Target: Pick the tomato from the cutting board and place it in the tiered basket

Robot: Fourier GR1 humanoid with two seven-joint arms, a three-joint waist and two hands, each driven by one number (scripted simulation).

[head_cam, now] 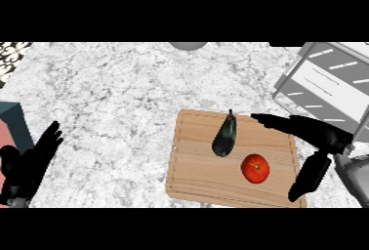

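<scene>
A red tomato [255, 168] lies on the wooden cutting board [198, 176], toward its right side. A dark eggplant [225, 135] lies on the board up and left of the tomato. My right hand [322, 133] hovers over the board's right edge, open, with its fingers spread above and right of the tomato and its thumb low at the right; it does not touch the tomato. The tiered basket [328, 83], grey with slotted walls, stands at the upper right. My left hand [29, 163] rests open at the left edge, fingers up.
The marble counter [115, 93] stretches across the view. A grey round object [189, 45] shows partly at the top edge. A teal and pink item [10, 122] sits at the far left beside my left hand.
</scene>
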